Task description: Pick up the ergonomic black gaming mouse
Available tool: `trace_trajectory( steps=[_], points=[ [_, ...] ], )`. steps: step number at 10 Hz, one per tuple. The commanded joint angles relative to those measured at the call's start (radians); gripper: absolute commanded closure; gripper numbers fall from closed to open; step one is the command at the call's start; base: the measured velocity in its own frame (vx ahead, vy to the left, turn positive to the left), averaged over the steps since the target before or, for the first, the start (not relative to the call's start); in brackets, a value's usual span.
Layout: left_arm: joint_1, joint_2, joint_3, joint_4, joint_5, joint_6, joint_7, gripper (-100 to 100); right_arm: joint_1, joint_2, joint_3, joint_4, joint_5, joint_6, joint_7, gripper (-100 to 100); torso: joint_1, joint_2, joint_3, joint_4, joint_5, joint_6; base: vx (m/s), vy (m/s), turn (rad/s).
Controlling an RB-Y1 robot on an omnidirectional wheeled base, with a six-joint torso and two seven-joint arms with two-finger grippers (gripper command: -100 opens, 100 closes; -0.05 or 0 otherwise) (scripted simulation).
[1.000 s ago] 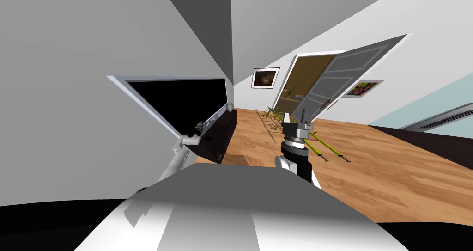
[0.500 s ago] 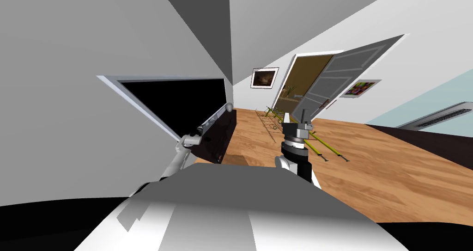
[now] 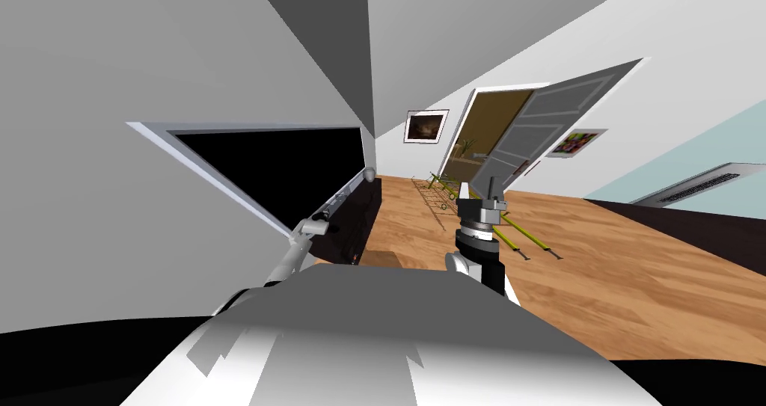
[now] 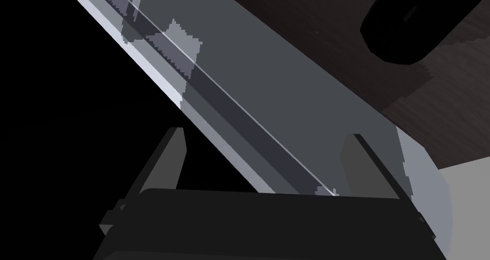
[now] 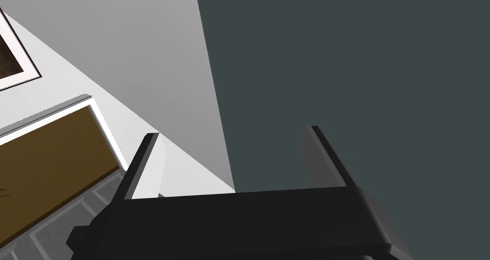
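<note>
Where the grey wall on my left carries a white-framed window opening on a black area, a long dark bench runs beneath it over the wooden floor. Further off stand an open grey door and two framed pictures, with yellow-green rods lying on the floor. The left end effector reaches to the near end of the bench by the window's lower edge, its fingers spread wide and holding nothing. The left wrist view shows the window frame's grey band passing between them; whether it touches them I cannot tell. The black mouse lies on the dark wood-grain bench top beyond that band, well clear of both fingers. The right end effector is raised in front of the chest, pointing up, its fingers likewise wide and empty. Against one second ago, my head camera has swung, so the window's corner sits further to the picture's left, and the left end effector has drawn back along the bench towards me; the right arm sits as it did
</note>
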State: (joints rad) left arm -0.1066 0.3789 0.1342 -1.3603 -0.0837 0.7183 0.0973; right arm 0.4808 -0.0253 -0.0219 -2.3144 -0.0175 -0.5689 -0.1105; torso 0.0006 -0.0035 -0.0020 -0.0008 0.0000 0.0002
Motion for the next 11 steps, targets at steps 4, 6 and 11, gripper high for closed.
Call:
trace_trajectory(
  steps=[4,6,11],
  points=[
    [-0.034,0.004,-0.019,0.118,-0.009,0.102,-0.017,-100,0.0,0.0,0.0,0.0,0.0,0.0,0.0,0,0.0,0.001,0.0,0.0,0.0,0.0,0.042,0.015,-0.041],
    [-0.045,0.003,-0.027,0.156,-0.015,0.148,-0.023,-100,0.0,0.0,0.0,0.0,0.0,0.0,0.0,0,0.0,0.001,0.0,0.0,0.0,0.0,0.038,0.008,-0.045],
    [-0.071,-0.003,-0.048,0.258,-0.027,0.236,-0.04,-100,0.0,0.0,0.0,0.0,0.0,0.0,0.0,0,0.001,-0.002,-0.001,-0.001,0.0,0.0,0.058,0.016,-0.049]
  ],
)
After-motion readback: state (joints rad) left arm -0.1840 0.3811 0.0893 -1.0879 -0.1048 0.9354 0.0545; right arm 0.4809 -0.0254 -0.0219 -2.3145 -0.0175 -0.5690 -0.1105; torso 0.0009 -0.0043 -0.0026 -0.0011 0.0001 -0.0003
